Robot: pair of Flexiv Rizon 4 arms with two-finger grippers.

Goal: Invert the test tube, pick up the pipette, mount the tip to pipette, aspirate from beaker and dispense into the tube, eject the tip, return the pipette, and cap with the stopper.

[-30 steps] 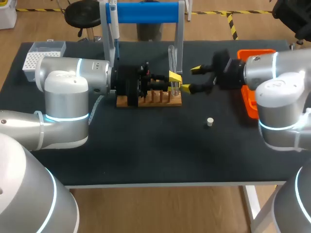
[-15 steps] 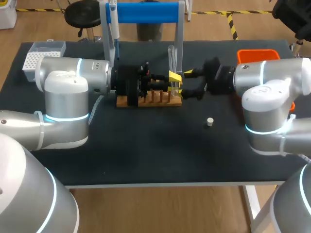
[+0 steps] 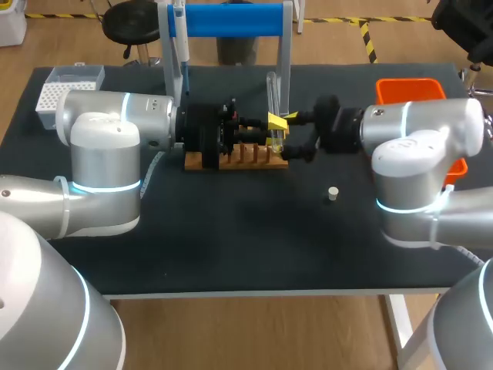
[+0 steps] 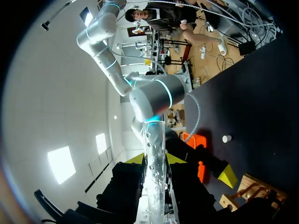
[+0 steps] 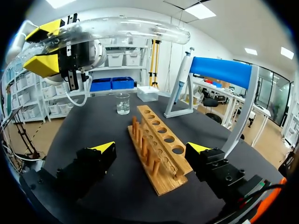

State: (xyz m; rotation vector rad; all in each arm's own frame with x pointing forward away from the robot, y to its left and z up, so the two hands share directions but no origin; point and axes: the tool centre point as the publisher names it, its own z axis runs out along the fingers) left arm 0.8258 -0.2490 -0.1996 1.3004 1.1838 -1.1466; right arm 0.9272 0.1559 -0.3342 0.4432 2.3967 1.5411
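Note:
A clear glass test tube point(image 3: 272, 104) lies level over the right end of the wooden rack point(image 3: 235, 159), with my left gripper point(image 3: 275, 125) shut on it. In the left wrist view the tube point(image 4: 155, 154) runs between the yellow fingertips point(image 4: 133, 160). My right gripper point(image 3: 293, 135) is open, just right of the tube, its fingers well below it without touching. From the right wrist the tube point(image 5: 126, 27) lies above the open gripper point(image 5: 152, 150), with the rack point(image 5: 159, 144) under it. The pipette point(image 3: 181, 46) hangs on the blue stand point(image 3: 235, 19). A white stopper point(image 3: 333, 193) lies on the table.
A beaker point(image 5: 123, 103) stands beyond the rack's far end. The white tip box point(image 3: 58, 89) sits at the back left corner, an orange bin point(image 3: 412, 91) at the back right behind my right arm. Dark table surface lies bare in front of the rack.
My right arm has moved left, bringing its open gripper in below the tube. The left arm and the tube have stayed still.

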